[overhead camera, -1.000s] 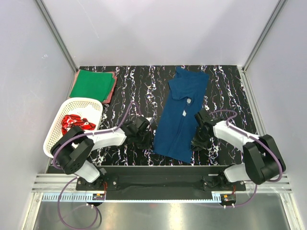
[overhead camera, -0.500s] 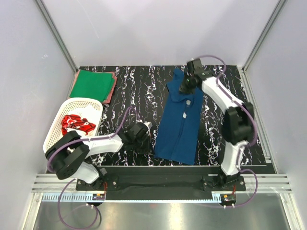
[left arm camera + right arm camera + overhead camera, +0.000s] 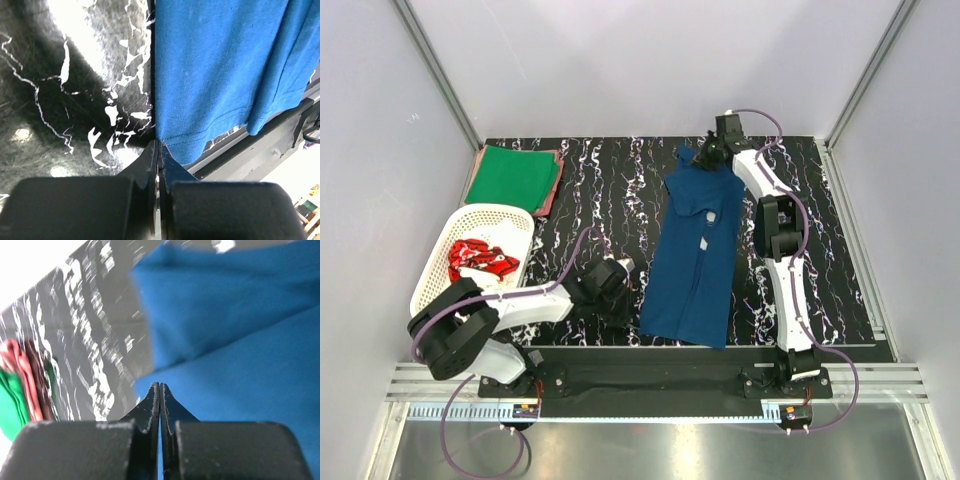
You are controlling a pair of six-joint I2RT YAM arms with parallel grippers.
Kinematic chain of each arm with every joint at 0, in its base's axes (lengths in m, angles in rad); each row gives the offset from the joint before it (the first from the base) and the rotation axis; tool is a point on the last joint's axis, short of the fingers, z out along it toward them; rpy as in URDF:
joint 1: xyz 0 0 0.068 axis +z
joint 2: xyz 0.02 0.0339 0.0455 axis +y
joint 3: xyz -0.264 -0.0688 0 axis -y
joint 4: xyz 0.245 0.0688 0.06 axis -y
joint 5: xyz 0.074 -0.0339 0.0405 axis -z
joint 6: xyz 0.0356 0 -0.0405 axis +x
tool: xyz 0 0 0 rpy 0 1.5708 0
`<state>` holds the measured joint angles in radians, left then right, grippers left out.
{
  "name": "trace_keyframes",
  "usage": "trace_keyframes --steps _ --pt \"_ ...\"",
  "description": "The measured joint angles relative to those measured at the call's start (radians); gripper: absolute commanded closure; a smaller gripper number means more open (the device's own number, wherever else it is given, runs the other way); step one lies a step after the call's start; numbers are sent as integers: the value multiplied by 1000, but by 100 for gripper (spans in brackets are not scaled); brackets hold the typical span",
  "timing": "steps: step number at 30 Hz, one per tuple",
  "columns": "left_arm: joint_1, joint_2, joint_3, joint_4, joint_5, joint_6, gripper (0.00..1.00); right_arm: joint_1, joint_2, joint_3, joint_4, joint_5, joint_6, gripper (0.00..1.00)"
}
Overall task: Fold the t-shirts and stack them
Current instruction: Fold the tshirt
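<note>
A blue t-shirt [image 3: 695,260] lies stretched from near to far on the right half of the table [image 3: 610,190]. The left claw [image 3: 158,145] is closed, pinching the shirt's near left hem corner. The right claw [image 3: 160,386] is closed but empty above the cloth at the shirt's far end. At the far left, a folded green t-shirt [image 3: 515,175] rests on a reddish-pink one [image 3: 553,190]. A red t-shirt [image 3: 478,258] sits in the white basket [image 3: 435,270] at the left

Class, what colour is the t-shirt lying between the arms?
The t-shirt is blue, clearest from the top camera.
</note>
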<state>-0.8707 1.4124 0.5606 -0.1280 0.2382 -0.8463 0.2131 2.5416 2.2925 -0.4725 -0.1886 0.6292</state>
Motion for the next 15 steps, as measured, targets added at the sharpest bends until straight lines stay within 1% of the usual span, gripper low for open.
trace_keyframes --steps 2,3,4,5,7,11,15 --pt "0 -12 0 -23 -3 1 69 -25 26 -11 47 -20 42 100" --pt "-1 -21 0 -37 -6 -3 64 -37 37 -14 71 -33 62 100" --pt "-1 -35 0 -51 -8 -10 55 -48 48 -14 95 -42 80 100" --pt "-2 -49 0 -66 -14 -13 52 -55 58 -13 116 -51 97 100" --pt "-3 -69 8 -96 -26 -15 49 -60 77 -8 159 -70 129 100" --pt "-3 -63 68 -163 -57 -8 48 -51 105 -8 237 -112 191 100" --pt "-3 6 153 -170 -90 16 48 -42 138 11 291 -129 246 100"
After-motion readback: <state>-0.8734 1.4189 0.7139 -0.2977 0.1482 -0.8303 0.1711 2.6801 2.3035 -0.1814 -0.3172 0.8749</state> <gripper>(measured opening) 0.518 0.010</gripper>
